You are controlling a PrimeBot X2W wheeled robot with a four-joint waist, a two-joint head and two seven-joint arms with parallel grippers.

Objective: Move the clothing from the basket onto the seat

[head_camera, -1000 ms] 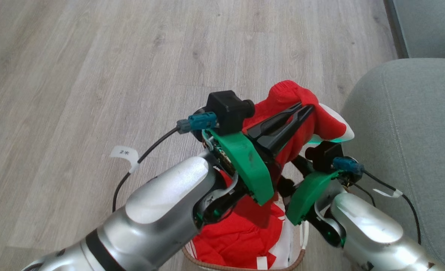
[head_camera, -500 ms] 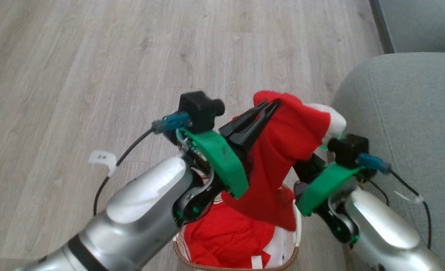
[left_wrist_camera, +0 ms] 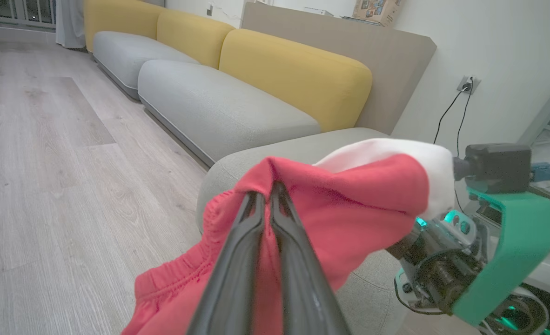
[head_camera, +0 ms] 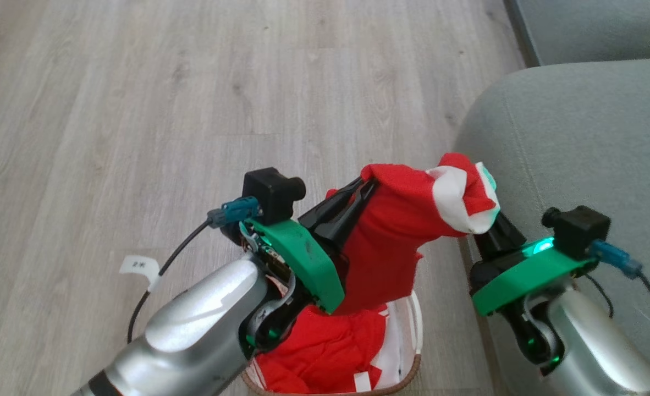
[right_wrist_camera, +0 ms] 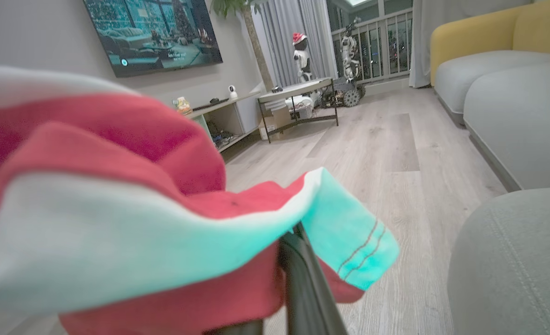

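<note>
A red garment with white trim (head_camera: 399, 231) hangs stretched between my two grippers above the basket (head_camera: 414, 367). My left gripper (head_camera: 367, 190) is shut on its red edge, and the left wrist view shows the fingertips (left_wrist_camera: 275, 195) pinching the fabric (left_wrist_camera: 349, 204). My right gripper (head_camera: 495, 232) is shut on the white-trimmed end, its tips covered by the cloth (right_wrist_camera: 117, 186); one dark finger (right_wrist_camera: 305, 284) shows beneath. More red clothing (head_camera: 325, 352) lies in the basket. The grey-green seat (head_camera: 578, 137) is just to the right, with my right wrist over its edge.
Pale wood floor (head_camera: 138, 110) spreads to the left and ahead. A second grey cushion (head_camera: 594, 27) sits beyond the seat, with yellow backrests (left_wrist_camera: 293, 70) behind. A white sheet (head_camera: 396, 338) lines the basket. A TV stand and low table (right_wrist_camera: 298, 100) stand far off.
The right gripper has drawn its end of the red garment rightward toward the seat and spread it wider between the two grippers. The right gripper has moved out over the seat's edge. The head camera has also shifted.
</note>
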